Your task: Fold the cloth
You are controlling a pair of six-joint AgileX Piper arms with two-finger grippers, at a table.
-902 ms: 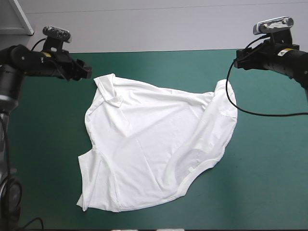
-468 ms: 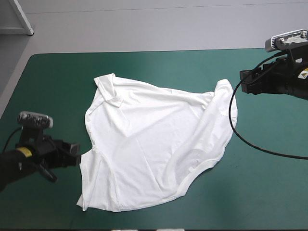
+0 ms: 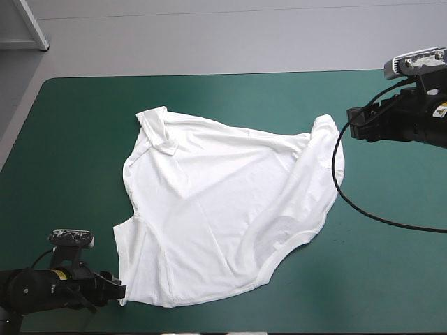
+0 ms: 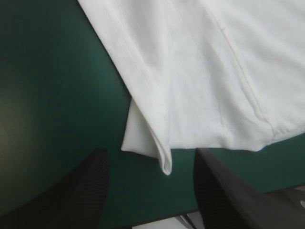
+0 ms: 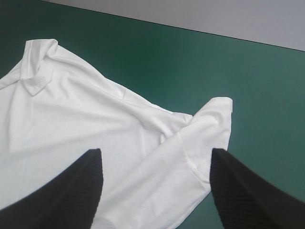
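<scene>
- A white, short-sleeved cloth T-shirt lay spread almost flat in the middle of the teal-green tabletop, with a few wrinkles in it.
- The black left arm had just come down to the lower left of the high view. Its left jaws sat right beside the shirt's bottom corner.
- In the left wrist view the left jaws stood wide apart and held nothing. The shirt's bottom corner lay just ahead of them, about in line with the gap.
- This looked like the arm getting ready to pinch that corner. The fold itself had not started yet.
- The black right arm was at the upper right of the high view. The right jaws were wide apart and empty too, close to the shirt's sleeve but not touching it.
- In the earliest picture the left arm was at the upper left, next to a corner of the shirt. Just before now it was halfway down the left side.
- The right arm had slid a little down the high view early on, and then hardly moved.
- The shirt looked the same in all three high pictures, so nothing had pulled it.
</scene>
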